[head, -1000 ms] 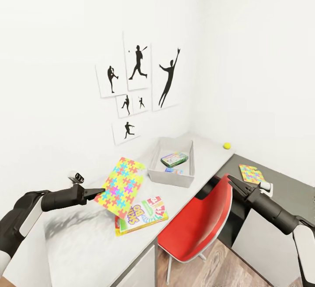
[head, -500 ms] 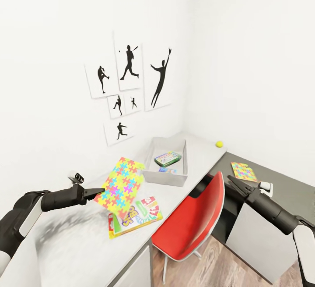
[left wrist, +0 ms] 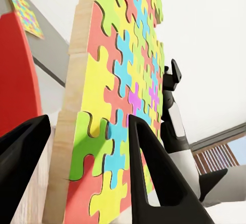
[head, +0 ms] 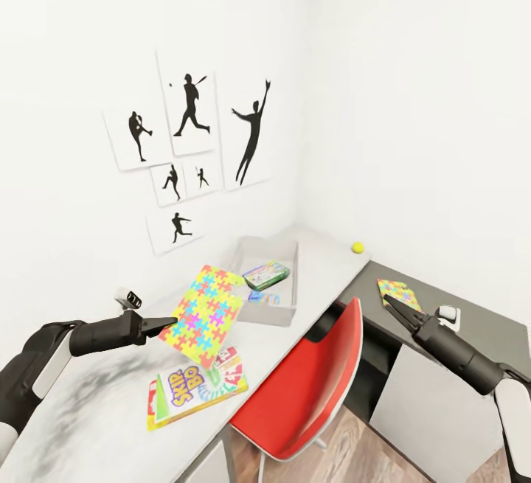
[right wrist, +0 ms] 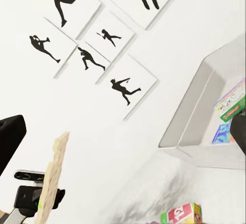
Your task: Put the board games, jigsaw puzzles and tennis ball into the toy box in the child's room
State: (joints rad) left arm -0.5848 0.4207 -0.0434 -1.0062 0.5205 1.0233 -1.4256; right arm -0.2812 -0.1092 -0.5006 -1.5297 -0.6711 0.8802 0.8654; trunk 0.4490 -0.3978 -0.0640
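While your left gripper (head: 167,322) pinches the lifted jigsaw puzzle (head: 208,313) by one edge, with a finger on each face as the left wrist view shows, the board hangs tilted above the table (head: 110,417), well short of the toy box (head: 267,282). That thin edge grip is your main risk: if you swing the arm quickly, the wide board can pivot between the fingers or slip out and drop onto the SKIP-BO game (head: 195,389) lying just below it.

The toy box sits against the wall near the corner, already holding a white-and-green game (head: 266,274) and something blue beside it. Bring the puzzle in too flat and a corner may catch the near rim, tipping it out or nudging the box. Lower it tilted, I'd judge.

Watch the red chair (head: 310,387) too; it stands between your arms, close to the table edge, and could be struck if the base rolls forward.

Your right gripper (head: 390,303) hovers with nothing in it near the second puzzle (head: 398,293) on the dark lower section; how far apart its fingers stand, I cannot tell. The tennis ball (head: 358,247) rests near the far wall and could roll if the table is bumped.
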